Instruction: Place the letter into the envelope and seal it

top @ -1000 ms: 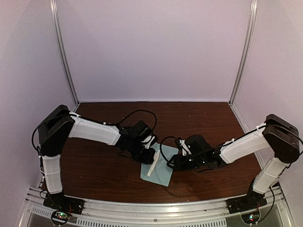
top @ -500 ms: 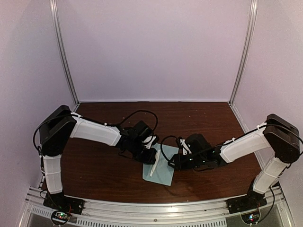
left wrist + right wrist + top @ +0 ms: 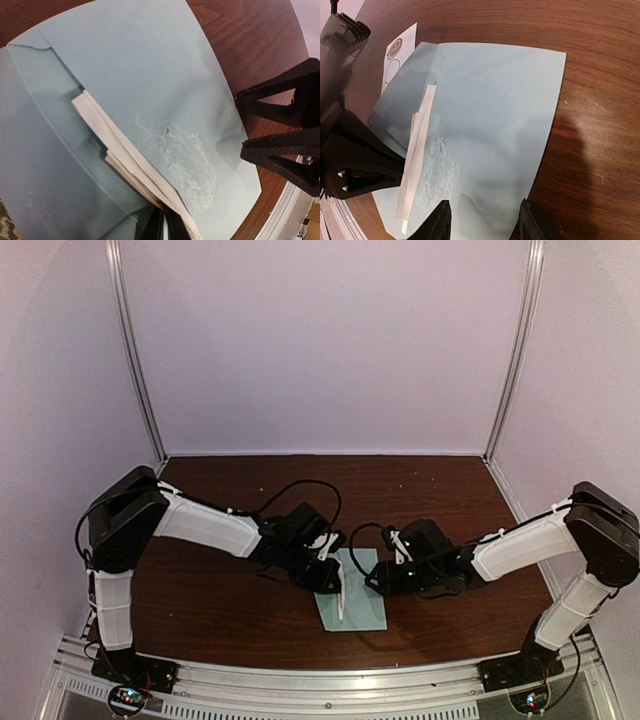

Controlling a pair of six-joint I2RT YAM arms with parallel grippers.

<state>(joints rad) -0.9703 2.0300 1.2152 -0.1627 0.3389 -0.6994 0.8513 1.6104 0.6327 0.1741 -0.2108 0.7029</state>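
Note:
The pale teal envelope (image 3: pixel 362 598) lies flat on the brown table between the two arms; it also fills the left wrist view (image 3: pixel 145 65) and shows in the right wrist view (image 3: pixel 495 100). The white folded letter (image 3: pixel 342 596) stands on edge along the envelope's left side, and its far end lies free on top of the envelope. My left gripper (image 3: pixel 165 227) is shut on the letter's middle. My right gripper (image 3: pixel 482 222) is open, with its fingertips (image 3: pixel 439 220) low over the envelope's right part. The letter also shows in the right wrist view (image 3: pixel 417 150).
A small white sticker sheet (image 3: pixel 399 52) with round marks lies on the table just beyond the envelope's far corner. The metal rail (image 3: pixel 330 680) runs along the table's near edge. Pale walls enclose the back and sides.
The envelope has slid and turned to the right. Both grippers have moved right with it. The letter now stands more upright along the envelope's left side.

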